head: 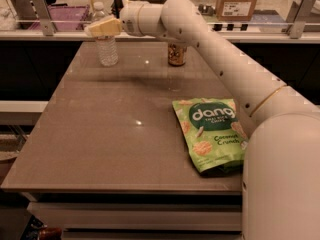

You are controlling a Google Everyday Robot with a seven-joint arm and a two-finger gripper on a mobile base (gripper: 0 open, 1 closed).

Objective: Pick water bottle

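The water bottle [107,48] is small, clear and ribbed with a white cap. It stands upright at the table's far left. My gripper [98,28] reaches in from the right at the height of the bottle's neck and overlaps its upper part. The cap shows above the gripper and the ribbed body below it. The bottle's base rests on the table. The white arm [215,49] stretches across the table from the lower right.
A short gold-brown drink can [176,54] stands at the far middle, just behind the arm. A green Dang chips bag [212,132] lies flat at the right front. The brown table [100,134] ends at a railing and shelves behind.
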